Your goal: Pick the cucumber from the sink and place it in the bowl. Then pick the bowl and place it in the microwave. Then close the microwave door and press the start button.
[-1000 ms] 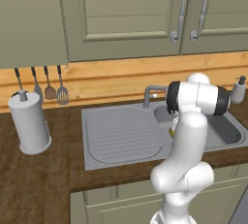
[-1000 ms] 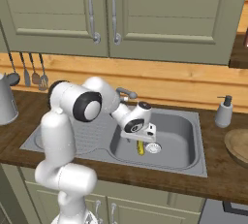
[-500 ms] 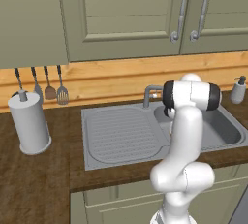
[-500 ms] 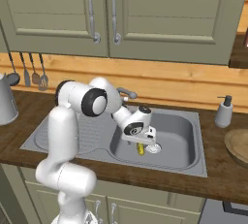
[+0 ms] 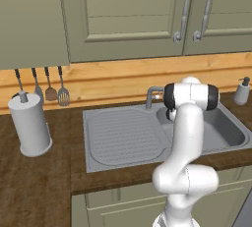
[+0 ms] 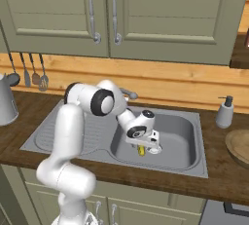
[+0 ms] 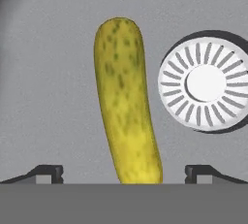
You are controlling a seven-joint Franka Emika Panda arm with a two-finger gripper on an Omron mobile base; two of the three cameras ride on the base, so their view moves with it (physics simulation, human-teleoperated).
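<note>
Even, flat light falls over the whole kitchen, bright without any glare, and nothing looks blurred or bent at the edges. Under the olive-green panelled wall cabinets point(image 5: 133, 19) a soft shade dims the top of the orange wooden backsplash point(image 6: 175, 85). The matte grey metal sink point(image 6: 182, 139) shows gentle shading inside its basin. Close up, the yellow-green speckled cucumber point(image 7: 125, 102) looks sharp, with a dark smudge of shadow in the upper left corner.

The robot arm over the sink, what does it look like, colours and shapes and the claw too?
The arm is glossy white, built of rounded tubular links with dark grey to black bands and round caps at the joints. No cables are visible. The claw ends in two small dark, blocky finger tips.
</note>
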